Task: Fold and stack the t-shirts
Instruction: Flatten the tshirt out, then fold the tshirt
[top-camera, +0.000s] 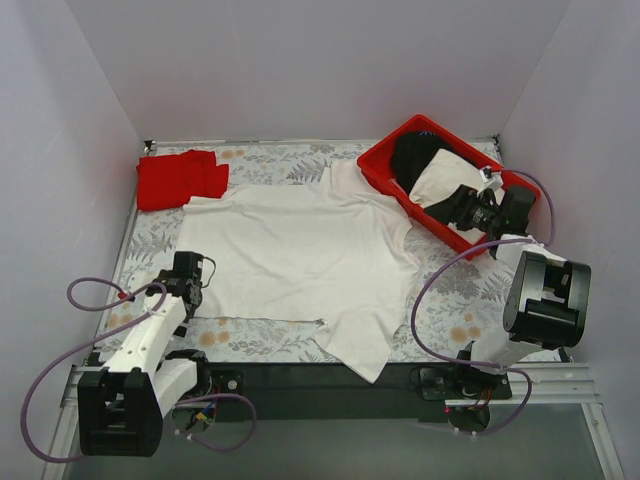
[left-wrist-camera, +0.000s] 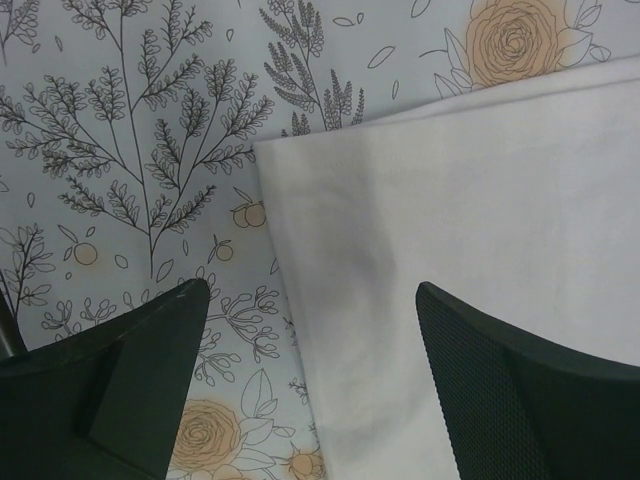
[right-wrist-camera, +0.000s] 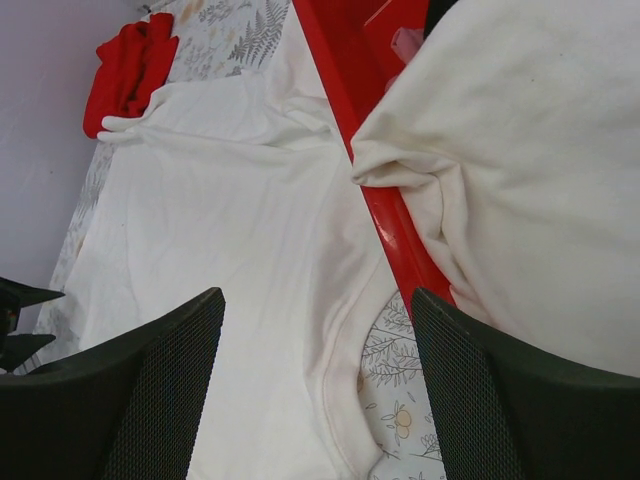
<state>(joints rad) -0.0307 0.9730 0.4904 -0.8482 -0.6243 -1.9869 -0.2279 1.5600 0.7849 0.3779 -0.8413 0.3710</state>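
Observation:
A white t-shirt (top-camera: 300, 255) lies spread flat on the floral tablecloth in the middle of the top view. A folded red t-shirt (top-camera: 180, 178) sits at the back left. My left gripper (top-camera: 190, 268) is open just above the white shirt's left hem corner (left-wrist-camera: 330, 230), one finger over the bare cloth and one over the shirt. My right gripper (top-camera: 455, 208) is open and empty above the near rim of the red tray (top-camera: 400, 190); below it lie the white shirt's neckline (right-wrist-camera: 345, 400) and the tray rim (right-wrist-camera: 400, 240).
The red plastic tray (right-wrist-camera: 345, 70) at the back right holds an off-white garment (top-camera: 445, 180) and a black one (top-camera: 415, 155). White walls close in the table on three sides. Purple cables loop near both arm bases.

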